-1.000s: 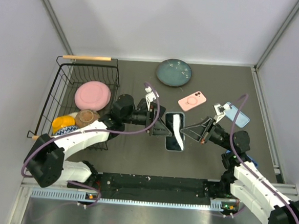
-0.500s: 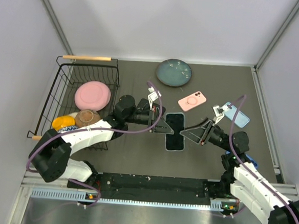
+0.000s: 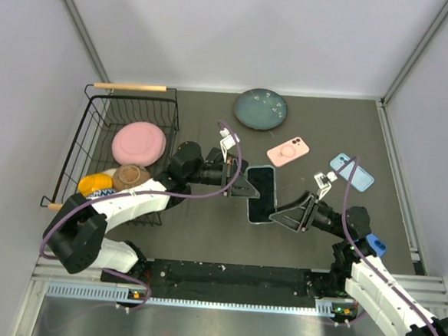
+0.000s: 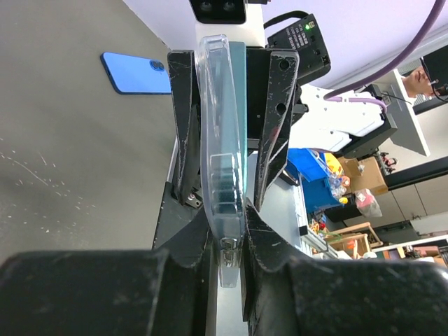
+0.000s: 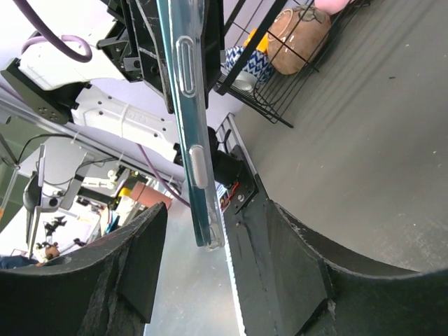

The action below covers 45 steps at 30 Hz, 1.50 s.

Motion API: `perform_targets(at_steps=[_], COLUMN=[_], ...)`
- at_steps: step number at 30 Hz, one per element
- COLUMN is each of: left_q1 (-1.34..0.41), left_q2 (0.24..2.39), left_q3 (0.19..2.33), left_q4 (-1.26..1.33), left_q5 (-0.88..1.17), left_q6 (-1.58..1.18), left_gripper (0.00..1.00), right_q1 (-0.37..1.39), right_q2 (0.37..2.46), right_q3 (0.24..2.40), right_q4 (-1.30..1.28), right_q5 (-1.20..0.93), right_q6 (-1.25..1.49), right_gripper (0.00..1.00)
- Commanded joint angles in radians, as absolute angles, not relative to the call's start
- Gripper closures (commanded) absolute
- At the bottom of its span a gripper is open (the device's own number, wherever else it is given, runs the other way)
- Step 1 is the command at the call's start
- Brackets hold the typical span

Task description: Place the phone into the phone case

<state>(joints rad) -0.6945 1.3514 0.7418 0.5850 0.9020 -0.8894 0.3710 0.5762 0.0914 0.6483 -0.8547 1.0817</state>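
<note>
A dark-screened phone [image 3: 262, 192] sits inside a clear phone case [image 4: 213, 105] and hangs above the table's middle. My left gripper [image 3: 243, 186] is shut on its left end. In the left wrist view its pads pinch the case edge-on at my left gripper [image 4: 227, 231]. My right gripper [image 3: 276, 215] stands open just off the near right corner of the phone. In the right wrist view the cased phone [image 5: 187, 119] ends between the spread fingers of my right gripper [image 5: 215, 213], touching neither.
A wire basket [image 3: 96, 128] at the left holds a pink plate [image 3: 139, 143], a brown bowl [image 3: 131, 177] and a yellow item [image 3: 96, 184]. A teal plate [image 3: 260, 109] lies at the back. A pink phone [image 3: 288, 152] and a blue phone [image 3: 352, 171] lie to the right.
My left gripper has shut on the cased phone. My right gripper has let go, opened and moved down and toward the front.
</note>
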Motion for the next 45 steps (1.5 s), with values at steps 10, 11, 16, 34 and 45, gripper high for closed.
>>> perform_targets(at_steps=[10,11,16,34,45], left_q1=[-0.673,-0.672,-0.672,-0.683,-0.684], left_q2=[1.348,1.351,1.364,1.302,1.246], left_q3=[0.746,0.746,0.744,0.844,0.833], left_q4=[0.695,0.695,0.698,0.199,0.193], left_q5=[0.891,0.888,0.868,0.701,0.919], left_q6=[-0.916,-0.916,-0.920,-0.548,-0.505], left_gripper=[1.00,1.00,1.00,1.00,1.00], right_q1=[0.377,0.379,0.377,0.379,0.379], right_q2=[0.561,0.564,0.572,0.557,0.509], right_q3=[0.094,0.091,0.094,0.198,0.262], right_q4=[0.707,0.710,0.741,0.452,0.377], right_q5=[-0.856,-0.853,-0.857,-0.772,-0.804], right_q6=[1.078,1.084,1.100,1.060,0.957], right_gripper=[0.51,0.52,0.55,1.00,0.31])
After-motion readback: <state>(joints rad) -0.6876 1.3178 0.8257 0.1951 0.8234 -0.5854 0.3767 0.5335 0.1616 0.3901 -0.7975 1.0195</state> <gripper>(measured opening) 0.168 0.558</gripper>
